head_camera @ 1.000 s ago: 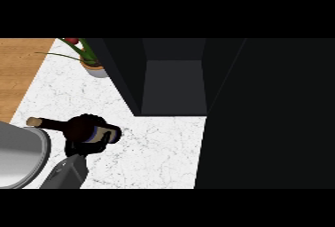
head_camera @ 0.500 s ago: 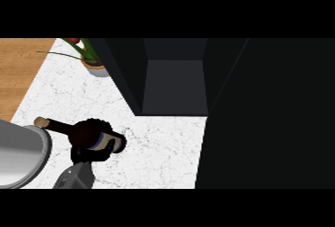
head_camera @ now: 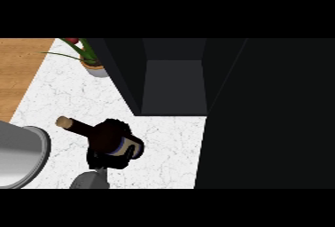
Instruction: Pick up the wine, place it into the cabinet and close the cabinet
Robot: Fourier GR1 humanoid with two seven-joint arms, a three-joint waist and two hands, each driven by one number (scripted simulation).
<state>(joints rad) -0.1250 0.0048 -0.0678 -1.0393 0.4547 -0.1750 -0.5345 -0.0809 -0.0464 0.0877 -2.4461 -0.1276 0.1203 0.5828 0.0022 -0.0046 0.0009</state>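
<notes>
My left hand (head_camera: 107, 148) curls round the wine (head_camera: 98, 135), which lies tilted over the white counter (head_camera: 68, 104), cork pointing left. The open cabinet (head_camera: 173, 77) stands just right, above.

Open cabinet (head_camera: 173, 86) bay unobstructed ahead; bare counter (head_camera: 65, 102) between; potted plant (head_camera: 88, 60) far left; rounded grey metal at left edge.

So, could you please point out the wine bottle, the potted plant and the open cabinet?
wine bottle (head_camera: 77, 126): head view, on its dark neck below the cork.
potted plant (head_camera: 96, 69): head view, on the pot's side.
cabinet (head_camera: 171, 86): head view, on its inner floor.
</notes>
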